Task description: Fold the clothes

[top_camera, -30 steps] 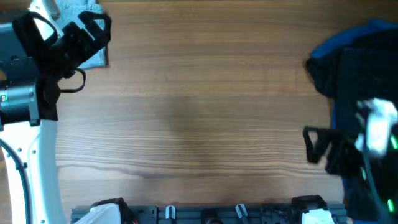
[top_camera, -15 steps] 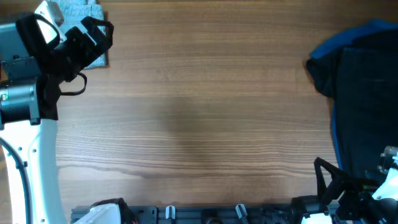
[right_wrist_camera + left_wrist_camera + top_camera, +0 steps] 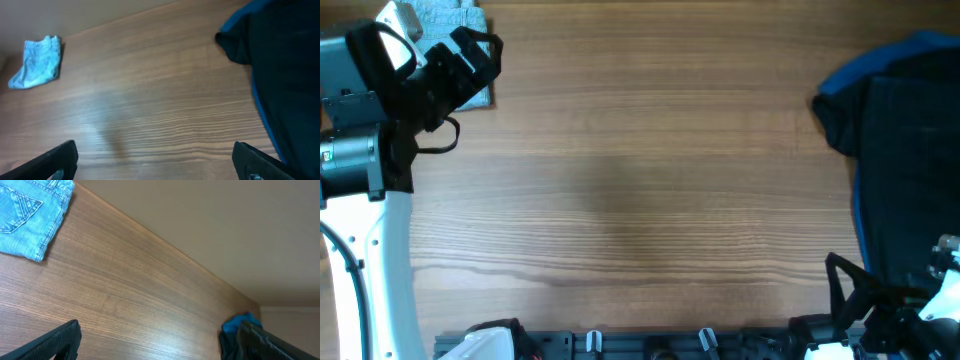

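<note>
Pale denim shorts (image 3: 30, 215), apparently folded, at bench (image 3: 640, 180) far-left corner. At right edge, black-and-blue garments (image 3: 905, 150) heaped. Both left fingers (image 3: 55, 342) and right fingers (image 3: 55, 161) spread, empty.

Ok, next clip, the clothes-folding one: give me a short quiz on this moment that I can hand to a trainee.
1. True or false: the denim shorts lie near a far corner of the table, held by neither gripper.
2. Pick one. The left gripper and the right gripper are: A) both shut on fabric, B) both open with nothing between the fingers, C) both out of view.
3. Short answer: what colour of fabric shows along the edge of the black garment?

Key
1: true.
2: B.
3: bright blue; the bright-blue fabric shows at the pile's far edge.
</note>
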Robot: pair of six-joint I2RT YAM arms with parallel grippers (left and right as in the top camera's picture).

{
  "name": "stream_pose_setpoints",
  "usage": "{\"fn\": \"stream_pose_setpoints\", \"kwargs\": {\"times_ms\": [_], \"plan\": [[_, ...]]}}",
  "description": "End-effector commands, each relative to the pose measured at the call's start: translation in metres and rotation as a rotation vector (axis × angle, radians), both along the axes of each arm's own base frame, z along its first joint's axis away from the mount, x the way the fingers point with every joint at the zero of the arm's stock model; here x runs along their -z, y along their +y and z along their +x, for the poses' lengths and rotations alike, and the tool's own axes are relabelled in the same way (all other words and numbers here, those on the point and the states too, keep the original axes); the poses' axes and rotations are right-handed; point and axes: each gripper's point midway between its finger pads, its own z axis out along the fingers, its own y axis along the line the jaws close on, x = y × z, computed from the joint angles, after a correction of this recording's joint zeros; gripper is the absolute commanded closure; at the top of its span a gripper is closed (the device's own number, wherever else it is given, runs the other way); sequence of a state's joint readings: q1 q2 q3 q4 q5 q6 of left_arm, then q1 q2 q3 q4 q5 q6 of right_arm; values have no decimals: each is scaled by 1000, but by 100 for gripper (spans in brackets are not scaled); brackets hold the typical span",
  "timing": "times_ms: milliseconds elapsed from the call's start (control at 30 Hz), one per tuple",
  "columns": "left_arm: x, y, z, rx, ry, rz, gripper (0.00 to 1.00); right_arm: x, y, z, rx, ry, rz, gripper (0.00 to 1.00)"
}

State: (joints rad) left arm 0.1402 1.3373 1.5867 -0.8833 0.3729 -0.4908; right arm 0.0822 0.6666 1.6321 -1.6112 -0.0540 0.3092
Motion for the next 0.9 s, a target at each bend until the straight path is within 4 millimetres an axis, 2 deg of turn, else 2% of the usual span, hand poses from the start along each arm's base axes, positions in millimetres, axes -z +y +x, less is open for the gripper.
{"fn": "stream_pose_setpoints", "kwargs": {"times_ms": [0, 200, 400, 433, 500, 600, 633, 700, 800, 867], "plan": [[1, 0, 0, 16, -1, 3, 0, -1, -17, -6, 107, -35, -37, 0], [1, 0, 0, 16, -1, 3, 0, -6, -21, -31, 142, -129, -32, 0], [1, 0, 0, 16, -1, 3, 0, 6, -26, -36, 185, -148, -44, 0], [1, 0, 0, 16, -1, 3, 0, 3, -28, -30, 194, -188, -49, 0], [1, 0, 0, 16, -1, 3, 0, -9, -29, 1, 172, -340, -85, 0], [1, 0, 0, 16, -1, 3, 0, -1, -15, 48, 21, -498, -222, 0], [1, 0, 0, 16, -1, 3, 0, 13, -4, 71, -62, -573, -269, 0], [1, 0, 0, 16, -1, 3, 0, 35, 8, 95, -131, -665, -289, 0], [1, 0, 0, 16, -1, 3, 0, 73, 16, 116, -167, -758, -277, 0], [1, 0, 0, 16, -1, 3, 0, 94, 20, 121, -189, -804, -275, 0]]}}
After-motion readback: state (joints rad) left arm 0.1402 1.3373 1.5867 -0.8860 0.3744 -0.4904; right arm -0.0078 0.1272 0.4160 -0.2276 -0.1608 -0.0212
